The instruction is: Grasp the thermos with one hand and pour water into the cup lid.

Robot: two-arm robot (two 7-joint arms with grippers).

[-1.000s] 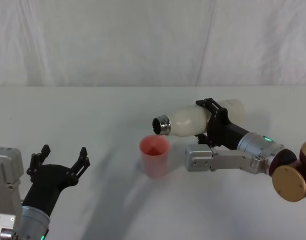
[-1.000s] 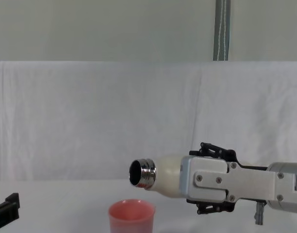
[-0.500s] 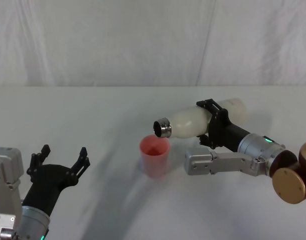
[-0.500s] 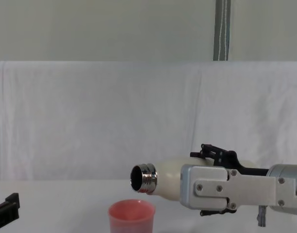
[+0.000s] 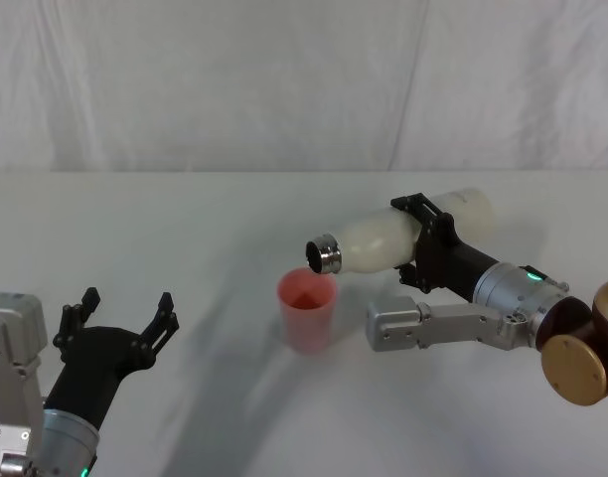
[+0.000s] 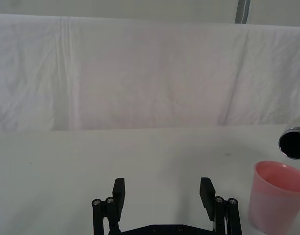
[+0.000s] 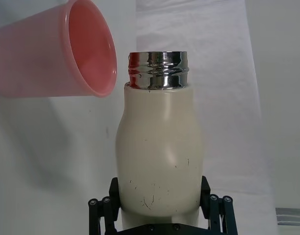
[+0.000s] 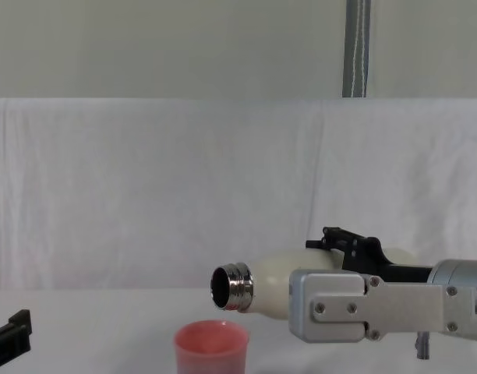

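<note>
We see the right pincer [image 5: 430,241] clenched on the thermos [image 5: 383,238], tipped sideways, its steel mouth just above the cup lid [image 5: 306,309] rim; the left pincer [image 5: 120,323], fingers spread, sits well apart from the cup lid across bare desk [image 5: 215,229].

White cloth backdrop [image 5: 284,89], white table [image 5: 185,229].

Matt thermos [image 5: 383,238], glossy steel neck; plastic cup lid [image 5: 306,309].

Head view looks down on the worktop [image 5: 185,229]; chest view looks low across it. Both wrist views sit close, facing the far backdrop. All share cup lid [image 5: 306,310] and thermos [image 5: 383,239].
</note>
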